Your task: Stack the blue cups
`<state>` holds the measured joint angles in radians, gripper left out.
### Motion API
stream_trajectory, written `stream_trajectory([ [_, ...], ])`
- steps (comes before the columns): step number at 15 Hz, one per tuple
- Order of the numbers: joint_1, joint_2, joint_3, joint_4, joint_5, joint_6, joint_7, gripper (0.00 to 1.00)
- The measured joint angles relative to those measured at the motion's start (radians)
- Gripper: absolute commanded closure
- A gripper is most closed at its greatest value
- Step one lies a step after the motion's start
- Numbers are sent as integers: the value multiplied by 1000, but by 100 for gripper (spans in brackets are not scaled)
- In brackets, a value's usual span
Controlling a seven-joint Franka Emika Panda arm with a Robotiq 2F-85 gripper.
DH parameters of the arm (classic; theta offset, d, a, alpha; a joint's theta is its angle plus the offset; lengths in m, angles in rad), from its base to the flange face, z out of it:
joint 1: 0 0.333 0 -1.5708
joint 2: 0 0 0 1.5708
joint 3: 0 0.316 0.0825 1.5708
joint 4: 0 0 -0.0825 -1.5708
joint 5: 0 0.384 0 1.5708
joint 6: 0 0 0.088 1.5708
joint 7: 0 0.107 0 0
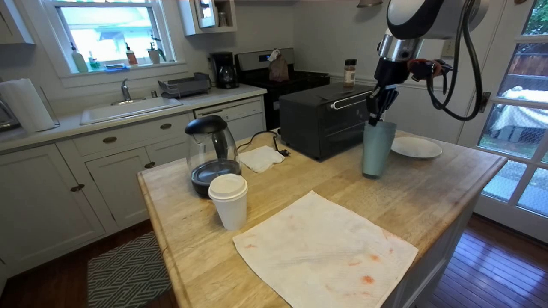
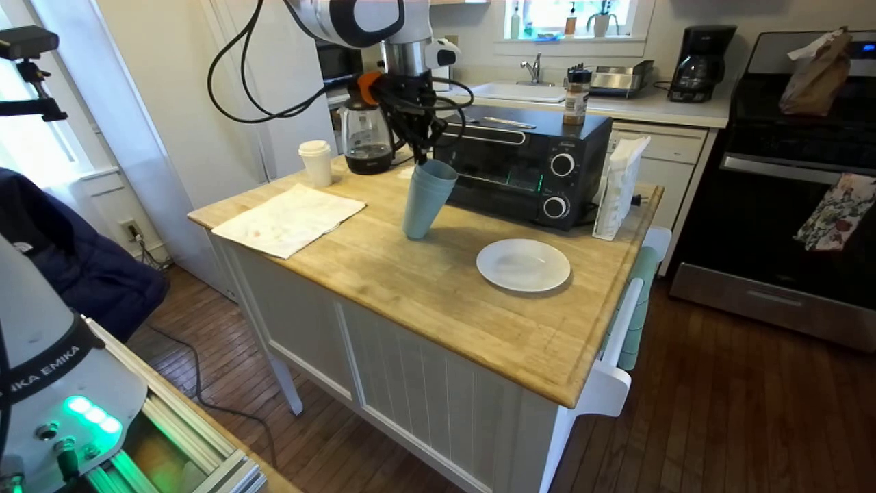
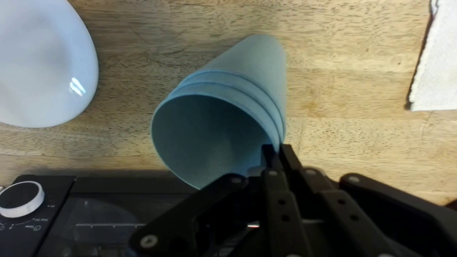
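The blue cups are nested in one stack, with several close rims showing in the wrist view. The blue cup stack also shows in both exterior views. It is tilted, with its open mouth up. My gripper is shut on the rim wall, one finger inside the top cup and one outside. The gripper also shows in both exterior views, coming from above. The stack's base is at or just above the wooden table; I cannot tell if it touches.
A black toaster oven stands close behind the stack. A white plate lies beside it. A white cloth, a white lidded cup and a glass carafe are on the table. A spice jar stands on the oven.
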<state>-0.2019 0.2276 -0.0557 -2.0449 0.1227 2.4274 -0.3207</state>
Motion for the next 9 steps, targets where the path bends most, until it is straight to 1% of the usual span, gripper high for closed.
stream_trajectory([
  [7, 34, -13, -22, -42, -128, 83, 117, 99],
  [8, 38, -14, -26, -48, -146, 94, 134, 76],
  [9, 42, -15, -29, -52, -163, 101, 151, 68],
])
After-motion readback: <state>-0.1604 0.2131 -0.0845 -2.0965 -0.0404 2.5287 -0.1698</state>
